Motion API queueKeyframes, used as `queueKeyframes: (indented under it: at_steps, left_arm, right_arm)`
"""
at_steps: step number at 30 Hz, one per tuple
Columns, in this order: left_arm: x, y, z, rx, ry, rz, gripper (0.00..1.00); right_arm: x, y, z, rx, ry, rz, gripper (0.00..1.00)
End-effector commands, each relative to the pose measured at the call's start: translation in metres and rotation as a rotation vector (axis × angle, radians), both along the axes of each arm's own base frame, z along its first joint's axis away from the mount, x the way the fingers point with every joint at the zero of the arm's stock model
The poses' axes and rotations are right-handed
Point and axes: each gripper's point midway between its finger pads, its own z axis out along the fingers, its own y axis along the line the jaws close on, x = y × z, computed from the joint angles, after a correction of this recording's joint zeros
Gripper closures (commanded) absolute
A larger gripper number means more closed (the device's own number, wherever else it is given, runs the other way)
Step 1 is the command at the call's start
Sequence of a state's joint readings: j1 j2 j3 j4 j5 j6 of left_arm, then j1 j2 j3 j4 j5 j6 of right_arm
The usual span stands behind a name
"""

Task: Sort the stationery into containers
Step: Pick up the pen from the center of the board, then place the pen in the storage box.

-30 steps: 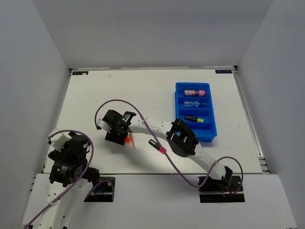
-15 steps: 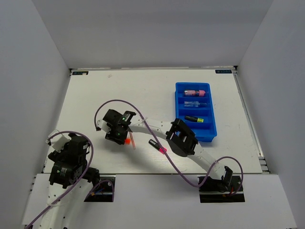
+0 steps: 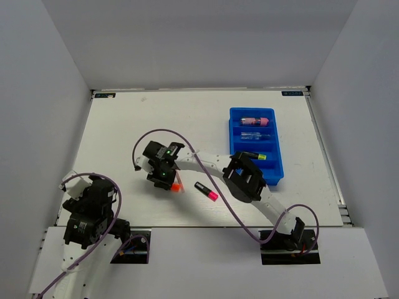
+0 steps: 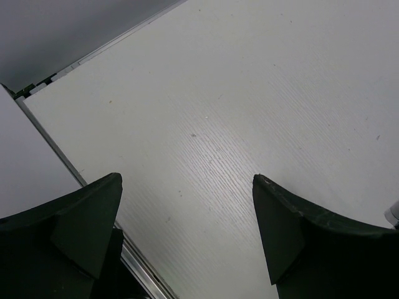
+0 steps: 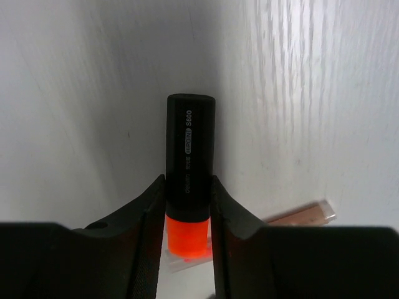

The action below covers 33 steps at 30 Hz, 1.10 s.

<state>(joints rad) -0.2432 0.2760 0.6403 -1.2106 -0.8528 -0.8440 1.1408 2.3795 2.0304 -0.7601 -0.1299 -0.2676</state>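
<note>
White tabletop (image 3: 118,124): the orange highlighter (image 5: 190,143) is well left of the blue tray (image 3: 278,167), pinched by the right tool (image 5: 187,187) where black barrel meets orange end. Light, stiff, smooth plastic, probably slippery; mid-barrel suits best. Left tool (image 4: 187,230) gapes, empty.

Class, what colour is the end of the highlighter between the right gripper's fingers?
Orange; the highlighter shows best in the right wrist view.

- right arm (image 3: 211,166): white links, black joint housings
- left arm (image 3: 87,215): same colours
- purple cables (image 3: 151,131) looped along both
- green wrist light (image 3: 167,149)
- left gripper fingers (image 4: 75,230): black, wedge-shaped
</note>
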Motion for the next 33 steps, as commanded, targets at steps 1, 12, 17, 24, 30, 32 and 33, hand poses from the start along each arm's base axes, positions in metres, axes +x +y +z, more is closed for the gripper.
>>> queueKeyframes:
  at_steps: [1, 12, 17, 24, 30, 32, 33]
  left_arm:
    - [0.001, 0.0, -0.002, 0.001, 0.0, -0.007, 0.04]
    - [0.015, -0.016, -0.005, -0.028, 0.004, -0.11, 0.04]
    - [0.027, -0.035, -0.01, -0.064, 0.025, -0.222, 0.06]
    - [0.051, -0.096, -0.021, -0.146, 0.085, -0.605, 0.27]
    - [0.057, -0.144, -0.023, -0.235, 0.119, -0.885, 0.59]
    - [0.058, -0.149, -0.023, -0.248, 0.118, -0.905, 0.54]
    - [0.058, -0.149, -0.023, -0.248, 0.12, -0.907, 0.52]
  right_arm:
    - [-0.011, -0.032, 0.028, -0.037, 0.085, 0.01, 1.0]
    - [0.006, -0.082, 0.133, 0.072, -0.107, -0.028, 1.0]
    - [0.05, -0.128, 0.153, 0.023, -0.314, -0.119, 1.0]
    - [0.126, -0.249, 0.171, -0.138, -0.625, -0.329, 1.0]
    - [0.139, -0.324, 0.181, -0.184, -0.695, -0.368, 1.0]
    - [0.135, -0.334, 0.178, -0.154, -0.643, -0.355, 1.0]
    - [0.131, -0.341, 0.173, -0.164, -0.619, -0.342, 1.0]
